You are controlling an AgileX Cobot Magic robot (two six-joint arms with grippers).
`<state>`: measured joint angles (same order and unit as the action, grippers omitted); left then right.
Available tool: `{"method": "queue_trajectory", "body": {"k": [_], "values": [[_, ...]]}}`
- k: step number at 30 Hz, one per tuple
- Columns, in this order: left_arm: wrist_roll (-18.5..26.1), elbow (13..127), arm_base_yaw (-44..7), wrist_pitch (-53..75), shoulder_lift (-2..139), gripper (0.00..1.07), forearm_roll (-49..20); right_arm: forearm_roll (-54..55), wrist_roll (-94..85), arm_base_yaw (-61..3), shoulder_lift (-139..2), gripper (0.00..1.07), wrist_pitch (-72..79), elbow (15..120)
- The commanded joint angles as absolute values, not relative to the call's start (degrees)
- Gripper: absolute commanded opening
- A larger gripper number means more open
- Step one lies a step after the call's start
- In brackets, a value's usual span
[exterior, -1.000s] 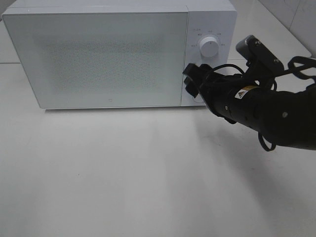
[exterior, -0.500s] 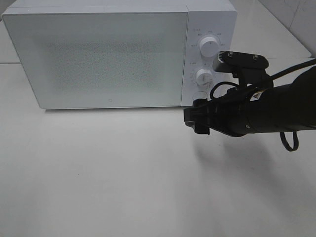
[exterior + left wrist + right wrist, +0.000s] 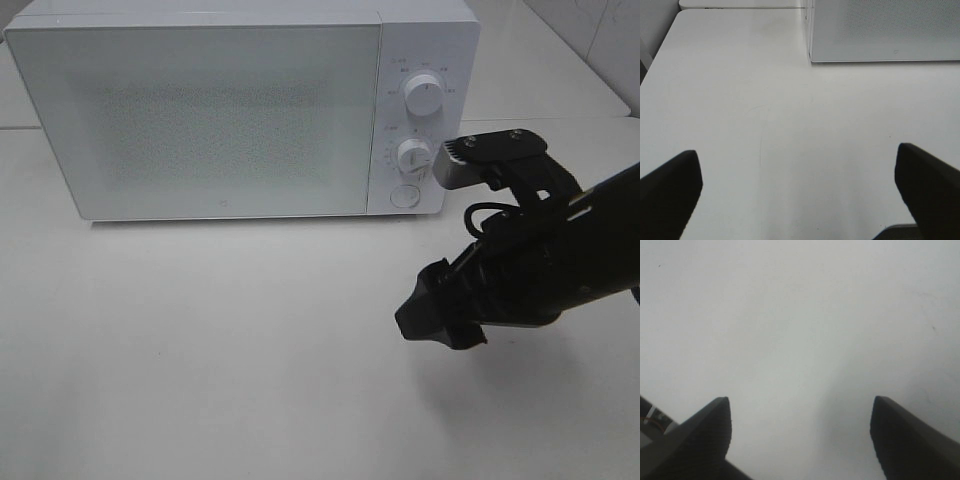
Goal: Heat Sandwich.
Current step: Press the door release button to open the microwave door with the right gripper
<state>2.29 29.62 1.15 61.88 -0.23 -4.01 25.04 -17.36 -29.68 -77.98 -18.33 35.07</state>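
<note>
The right gripper (image 3: 425, 318) hung at the lower right, pointing left and slightly down, jaws spread apart, empty. The left gripper (image 3: 797, 155) gaped wide too. Labels around the microwave (image 3: 220, 110) dials were unreadably small.

Open table (image 3: 200, 350) fronts the microwave (image 3: 425, 40); its door (image 3: 200, 110) seems shut; right gripper (image 3: 425, 320) hovers nearby.

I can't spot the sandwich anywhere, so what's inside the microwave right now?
The microwave has its door shut, and its pale speckled panel shows nothing of the inside. Whether the sandwich is in there cannot be told; none shows on the table in front.
</note>
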Motion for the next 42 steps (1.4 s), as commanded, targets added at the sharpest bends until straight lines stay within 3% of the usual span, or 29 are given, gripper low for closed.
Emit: {"method": "queue_trajectory", "body": {"k": [1, 18, 32, 42], "values": [[2.2, 29.5, 0.9, 61.3, -1.4, 1.00, -4.1, 24.4, -18.0, -29.3, -72.4, 0.76, -26.4, 35.2], [2.2, 29.5, 0.9, 61.3, -1.4, 1.00, -4.1, 23.4, -11.5, -29.3, -49.4, 0.76, -46.9, 35.2], [2.2, 29.5, 0.9, 61.3, -1.4, 1.00, -4.1, 8.3, 4.2, -28.6, -25.5, 0.76, -61.2, 35.2], [2.2, 29.5, 0.9, 61.3, -1.4, 1.00, -4.1, 5.5, 4.6, -19.1, -12.0, 0.76, -66.2, 35.2]]}}
